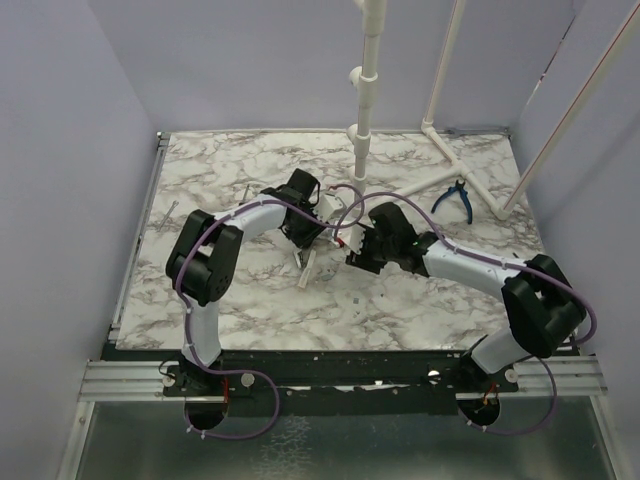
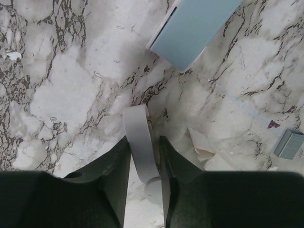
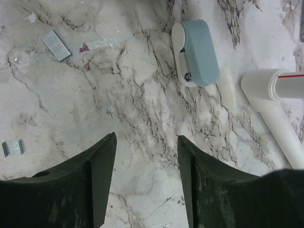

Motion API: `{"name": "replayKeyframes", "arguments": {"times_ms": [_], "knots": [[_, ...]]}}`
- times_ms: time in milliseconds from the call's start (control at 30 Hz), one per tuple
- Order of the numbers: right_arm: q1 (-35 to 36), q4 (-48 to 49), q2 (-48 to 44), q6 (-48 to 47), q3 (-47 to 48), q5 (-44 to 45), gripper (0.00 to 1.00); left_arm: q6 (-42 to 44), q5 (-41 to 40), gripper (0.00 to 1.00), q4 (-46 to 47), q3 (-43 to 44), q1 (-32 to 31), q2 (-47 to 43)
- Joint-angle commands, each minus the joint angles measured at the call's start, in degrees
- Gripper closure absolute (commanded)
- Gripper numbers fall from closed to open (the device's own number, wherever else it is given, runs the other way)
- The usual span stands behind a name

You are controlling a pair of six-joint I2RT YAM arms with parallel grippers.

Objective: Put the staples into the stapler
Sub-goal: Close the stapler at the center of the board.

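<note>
From above, both arms reach in to the middle of the counter [image 1: 250, 310], the left hand [image 1: 303, 252] and right hand [image 1: 355, 252] tip to tip, close enough that a careless swing could knock one into the other. The task's things are too small to pick out from here.

Looking down the left hand's own camera, a white oblong piece [image 2: 138, 137] stands between its fingers [image 2: 114, 185], which sit close on either side of it. Whether they really press it I cannot tell. The stapler [image 2: 192, 28] lies ahead of this hand and a little to its right, well apart, untouched. The staples [image 2: 289, 144] lie flat far out to its right. Scraps of paper [image 2: 202, 148] sit just right of the fingertips.

From the right hand's camera its fingers [image 3: 97, 180] are spread wide with only bare marble between them. The stapler [image 3: 195, 52] is ahead, slightly right; the staples [image 3: 55, 45] are ahead and to the left; a shorter staple block [image 3: 13, 147] lies off its left finger, and a white pipe [image 3: 278, 109] off its right.

My worry: the white piece is smooth and narrow, so an off-centre squeeze may squirt it out or tip it over. The staples lie so flat and thin that fingertips may just shove them across the marble, and nothing steadies the stapler, so a nudge would send it sliding
</note>
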Motion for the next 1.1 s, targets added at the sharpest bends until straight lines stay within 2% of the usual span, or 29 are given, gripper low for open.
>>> {"name": "replayKeyframes", "arguments": {"times_ms": [0,300,600,700,833,867,900,933,1067], "knots": [[-0.46,-1.81,1.57,-0.70,1.54,-1.30,0.43,-0.32,-3.27,0.73,0.38,-2.24,0.04,-1.08],[-0.51,-3.11,2.46,-0.66,3.64,-0.86,0.43,0.84,-1.74,0.87,0.70,-3.98,4.15,-4.11],[-0.55,-4.04,2.56,2.37,6.27,-2.29,0.43,-2.39,7.65,0.99,5.10,-5.33,9.76,-7.03],[-0.76,-2.63,1.75,4.38,6.29,-2.79,0.41,-4.34,11.60,1.00,7.19,-5.87,10.87,-9.09],[-2.37,-0.61,1.24,8.62,6.78,-3.83,0.27,-7.55,17.15,1.00,11.54,-7.47,11.29,-12.84],[-3.13,-0.70,1.20,9.74,7.23,-4.80,0.18,-8.65,18.67,1.00,12.76,-7.90,11.29,-13.81],[-3.94,-1.21,1.20,10.94,7.83,-6.00,0.04,-10.05,19.99,1.00,14.32,-8.46,11.28,-14.75],[-4.65,-2.13,1.22,12.02,8.52,-7.78,0.01,-11.29,21.28,1.00,15.94,-8.95,11.34,-15.58],[-6.83,-6.28,0.82,17.02,11.66,-15.30,0.00,-18.51,25.45,1.00,24.53,-12.20,11.31,-19.03]]}}
